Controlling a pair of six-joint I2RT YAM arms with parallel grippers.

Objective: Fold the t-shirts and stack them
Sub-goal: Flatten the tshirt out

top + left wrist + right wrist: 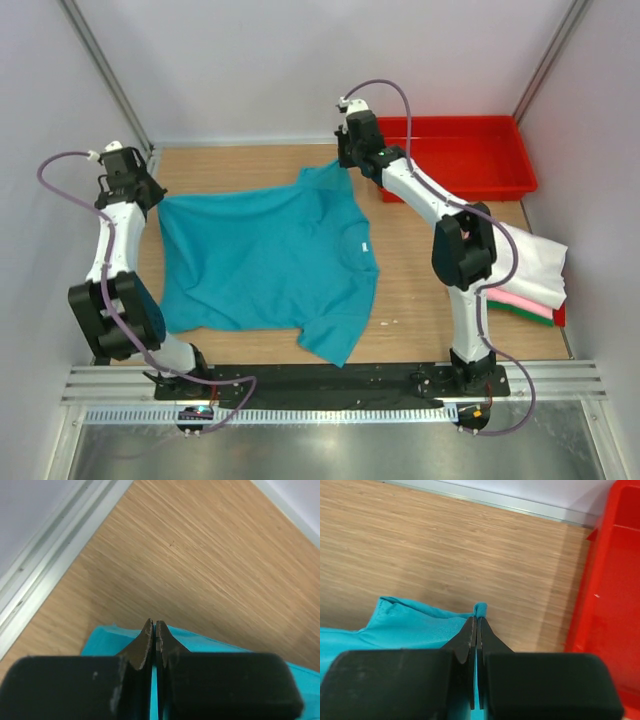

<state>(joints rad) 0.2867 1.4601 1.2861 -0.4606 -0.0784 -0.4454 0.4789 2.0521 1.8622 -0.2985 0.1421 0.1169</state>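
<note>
From above, the teal shirt (265,265) lies spread over the left and middle of the wooden table (410,310). It is soft matte cloth with shallow wrinkles, its neck and small white label (362,247) toward the right edge and its hem toward the left edge. The left gripper (148,193) sits at the shirt's far left corner and the right gripper (343,160) at its far sleeve. From this height their jaws are too small to read. A glossy red plastic tray (480,150), rectangular with a raised rim, fills the far right corner. At the right edge is a folded stack, with a white shirt (535,262) on top and the edges of a pink shirt (515,298) and a green shirt (515,312) below. The right arm hides the stack's left part, and a red sliver beneath it cannot be made out.

The left wrist view shows what the top view does not. Two dark tapered fingers (145,642) meet flush, clamped on a thin fold of teal cloth that runs between them. Only a wedge of shirt shows, since the black gripper body and the frame cut off the rest. The wood has a fine, pale grain, and a grey metal rail (45,555) borders the table's edge.

In the right wrist view the fingers (466,640) are likewise pressed together on the teal cloth, and a small nub pokes past their tips. The sleeve beside them shows a stitched hem. The tray's smooth red wall rises at the right and is cropped by the frame.
</note>
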